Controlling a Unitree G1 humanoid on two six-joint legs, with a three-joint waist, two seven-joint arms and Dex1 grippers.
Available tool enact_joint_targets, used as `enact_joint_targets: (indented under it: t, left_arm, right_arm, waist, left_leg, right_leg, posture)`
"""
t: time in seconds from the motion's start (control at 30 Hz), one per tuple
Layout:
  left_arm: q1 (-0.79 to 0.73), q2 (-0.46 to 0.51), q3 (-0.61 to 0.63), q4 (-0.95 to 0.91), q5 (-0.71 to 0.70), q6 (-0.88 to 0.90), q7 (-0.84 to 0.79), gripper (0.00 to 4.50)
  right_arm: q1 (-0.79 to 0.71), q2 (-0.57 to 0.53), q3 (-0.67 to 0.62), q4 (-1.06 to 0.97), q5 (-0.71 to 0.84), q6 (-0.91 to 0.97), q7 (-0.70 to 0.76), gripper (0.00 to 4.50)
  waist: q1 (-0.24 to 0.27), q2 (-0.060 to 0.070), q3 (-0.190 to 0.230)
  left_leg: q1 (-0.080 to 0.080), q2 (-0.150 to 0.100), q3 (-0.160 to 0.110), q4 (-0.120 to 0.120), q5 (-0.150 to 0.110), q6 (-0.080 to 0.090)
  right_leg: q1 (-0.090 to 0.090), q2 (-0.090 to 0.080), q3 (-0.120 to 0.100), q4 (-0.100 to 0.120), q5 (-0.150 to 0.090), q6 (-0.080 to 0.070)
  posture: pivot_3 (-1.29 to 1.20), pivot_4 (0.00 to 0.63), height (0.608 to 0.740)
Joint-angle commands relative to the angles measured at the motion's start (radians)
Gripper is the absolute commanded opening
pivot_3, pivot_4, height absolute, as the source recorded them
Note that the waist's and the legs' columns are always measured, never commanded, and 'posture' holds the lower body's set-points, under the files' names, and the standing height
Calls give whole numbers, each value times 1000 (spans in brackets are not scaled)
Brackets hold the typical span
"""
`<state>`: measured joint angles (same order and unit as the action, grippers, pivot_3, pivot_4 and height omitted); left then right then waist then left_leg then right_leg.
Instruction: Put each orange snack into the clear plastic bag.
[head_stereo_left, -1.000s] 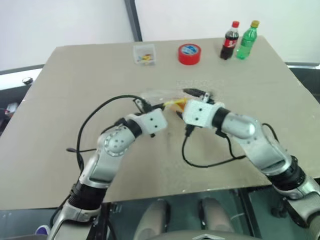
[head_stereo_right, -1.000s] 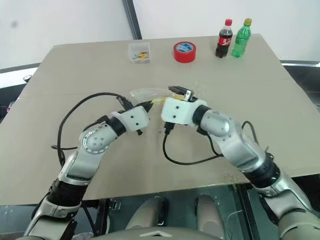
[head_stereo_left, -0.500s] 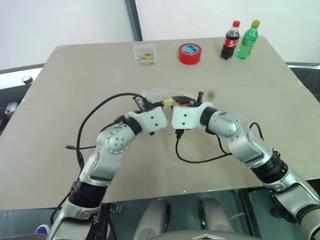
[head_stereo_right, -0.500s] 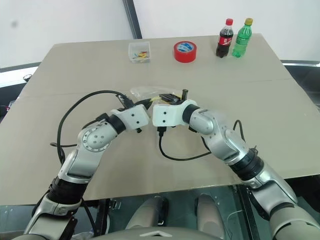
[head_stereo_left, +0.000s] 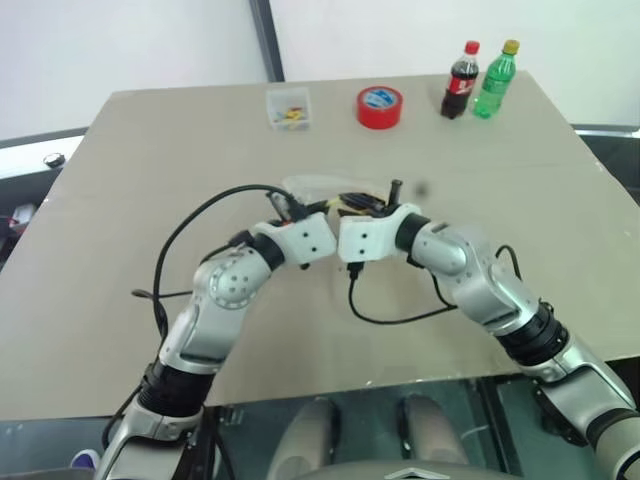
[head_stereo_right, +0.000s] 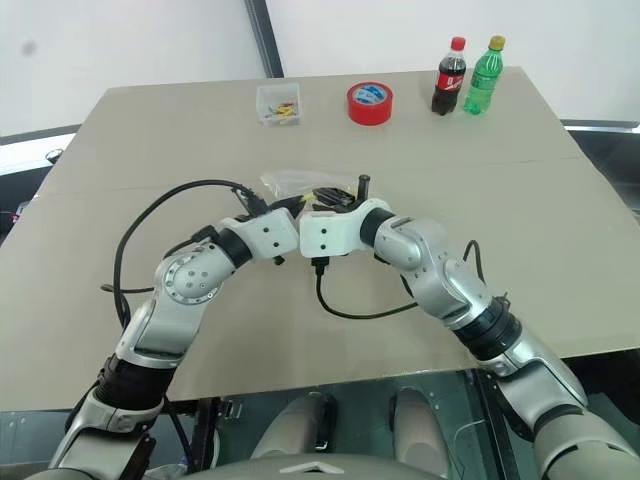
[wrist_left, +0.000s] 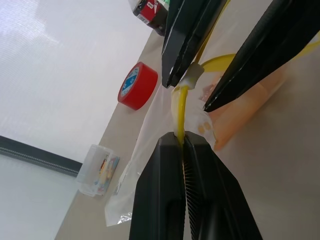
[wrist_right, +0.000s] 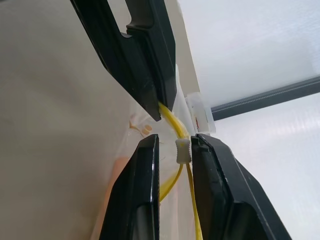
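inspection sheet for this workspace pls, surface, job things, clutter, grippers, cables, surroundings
surface: tan table, flat.
job's things: clear plastic bag at table centre, yellow seal strip between both grippers; orange snack seen through the bag.
clutter: small clear box, red tape roll, cola bottle, green bottle along the far edge.
grippers: left gripper shut on the strip; right gripper straddles the strip's white slider.
cables: black loops by each wrist.
surroundings: white wall, dark post.

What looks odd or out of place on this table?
Nothing is spilled or broken. The bag lies crumpled mid-table, its yellow strip pinched by the left end effector, the right end effector around its slider. Bottles stand upright.
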<state>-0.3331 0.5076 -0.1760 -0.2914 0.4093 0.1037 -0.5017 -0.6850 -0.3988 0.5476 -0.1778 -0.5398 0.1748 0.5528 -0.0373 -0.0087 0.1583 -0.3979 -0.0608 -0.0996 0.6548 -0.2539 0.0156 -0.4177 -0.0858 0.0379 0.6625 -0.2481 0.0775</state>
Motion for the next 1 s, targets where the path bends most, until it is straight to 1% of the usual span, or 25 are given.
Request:
enact_joint_targets:
  t: [0.03, 0.23, 0.33, 0.37, 0.67, 0.83, 1.0]
  left_arm:
    - [-6, -3, 1, -46, -1, -1, 0, 0]
    - [-8, -6, 1, -46, -1, 1, 0, 0]
    - [-8, -8, 3, -46, -3, 3, 0, 0]
    - [-7, -9, 3, -46, -3, 3, 0, 0]
    - [-6, -18, 21, -46, -15, 2, 13, 0]
    - [-33, -21, 100, -23, -80, -17, 44, 0]
    - [-49, 13, 140, 9, -128, -57, 45, 0]
  right_arm:
    - [-20, 12, -32, -30, -13, -16, 3, 1035]
    - [-16, 19, -45, -34, -25, -18, 15, 1035]
    - [-16, 22, -49, -36, -24, -17, 20, 173]
    - [-15, 23, -50, -36, -24, -16, 22, 72]
    - [-5, 22, -68, -34, -28, -7, 22, 72]
    - [20, -31, -141, -8, -10, 3, 15, 72]
    - [53, -88, -207, -15, 11, 23, 17, 72]
  waist:
    - [0, 0, 0]
    - [0, 0, 0]
    - [0, 0, 0]
    - [0, 0, 0]
    - [0, 0, 0]
    - [1, 0, 0]
    - [2, 0, 0]
  left_leg:
    - [0, 0, 0, 0, 0, 0]
    - [0, 0, 0, 0, 0, 0]
    - [0, 0, 0, 0, 0, 0]
    - [0, 0, 0, 0, 0, 0]
    - [0, 0, 0, 0, 0, 0]
    - [0, 0, 0, 0, 0, 0]
    - [0, 0, 0, 0, 0, 0]
  right_leg:
    - [0, 0, 0, 0, 0, 0]
    - [0, 0, 0, 0, 0, 0]
    - [0, 0, 0, 0, 0, 0]
    - [0, 0, 0, 0, 0, 0]
    - [0, 0, 0, 0, 0, 0]
    - [0, 0, 0, 0, 0, 0]
    - [0, 0, 0, 0, 0, 0]
  posture:
    - [0, 150, 736]
    - [0, 150, 736]
    - [0, 150, 736]
    - [0, 150, 736]
    - [0, 150, 736]
    - [0, 150, 736]
    - [0, 150, 736]
